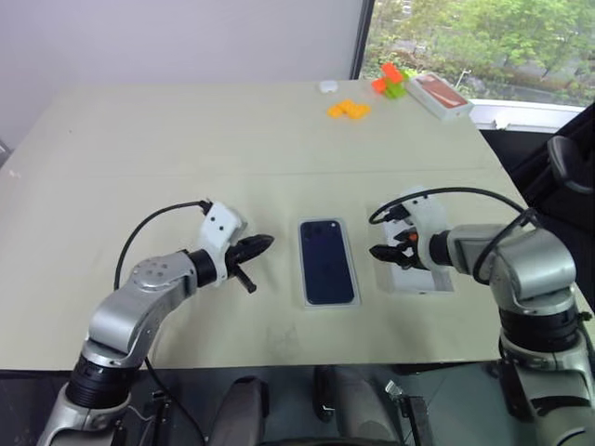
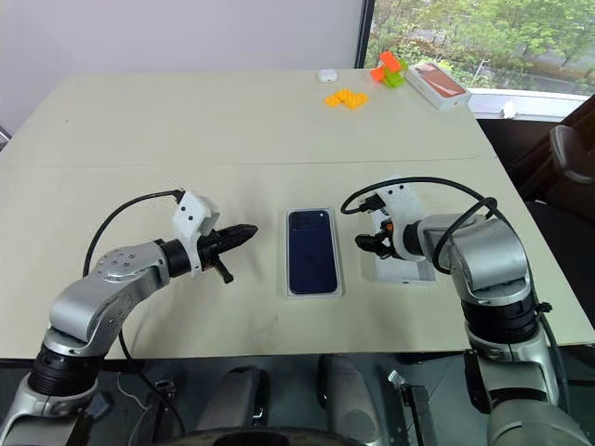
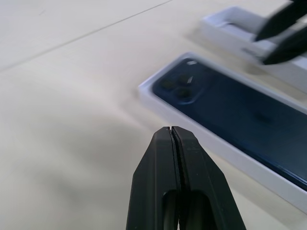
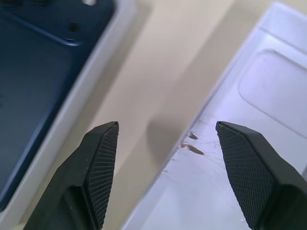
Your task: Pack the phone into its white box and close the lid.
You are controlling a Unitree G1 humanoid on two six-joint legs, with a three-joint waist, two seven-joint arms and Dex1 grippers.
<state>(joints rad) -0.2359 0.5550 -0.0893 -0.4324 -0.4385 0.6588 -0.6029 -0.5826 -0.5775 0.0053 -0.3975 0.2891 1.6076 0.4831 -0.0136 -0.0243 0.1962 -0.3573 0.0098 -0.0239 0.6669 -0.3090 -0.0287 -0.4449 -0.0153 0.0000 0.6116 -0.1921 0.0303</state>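
Left hand (image 1: 263, 243) pinched closed, right hand (image 1: 379, 252) spread apart.

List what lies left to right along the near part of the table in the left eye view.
left claw → phone lying in the white box → right claw → lid beneath it.

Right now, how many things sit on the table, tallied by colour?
Navy: 1, the phone
White: 3, the white box under it, the lid, a small object
Orange: 2, flat pieces, orange-topped box
Orange-and-green: 1, block cluster
Total: 7
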